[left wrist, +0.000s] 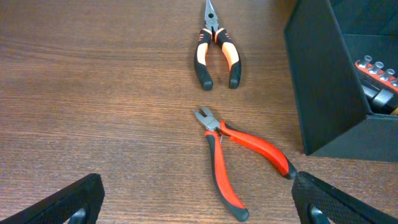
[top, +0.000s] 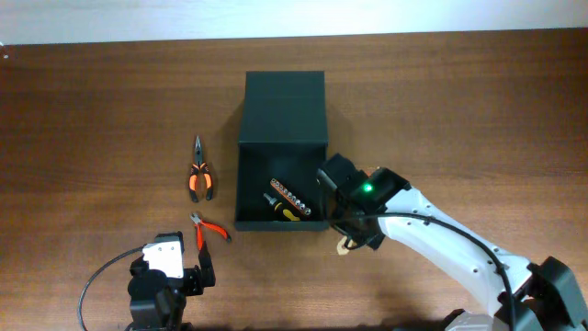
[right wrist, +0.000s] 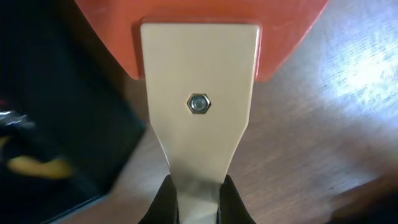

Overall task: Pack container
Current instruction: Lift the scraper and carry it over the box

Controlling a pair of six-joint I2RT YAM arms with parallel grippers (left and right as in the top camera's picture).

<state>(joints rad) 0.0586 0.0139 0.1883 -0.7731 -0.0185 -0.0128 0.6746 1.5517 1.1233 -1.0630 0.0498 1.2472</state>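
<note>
Right end effector point(right wrist: 196, 200) is clamped on a cream-handled, orange-headed tool point(right wrist: 198, 74) at the near right corner of the container point(top: 280, 179), sitting centre of the tabletop point(top: 110, 110), flap open far side. Best to lift over the wall, move left, lower before releasing. Left end effector point(left wrist: 199, 196) hovers, fingers point(left wrist: 74, 202) apart, near the red cutters point(left wrist: 239, 163); grip shows only in right wrist cam, whole container only overhead.

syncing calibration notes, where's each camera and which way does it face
overhead: above the table, looking down on the container; left arm and right arm show.
left wrist: low, facing the red cutters and orange pliers; open left gripper at the bottom corners.
right wrist: looks along the right gripper, shut on a beige-handled tool.
shared: overhead and left wrist both show cutters, pliers, container.
</note>
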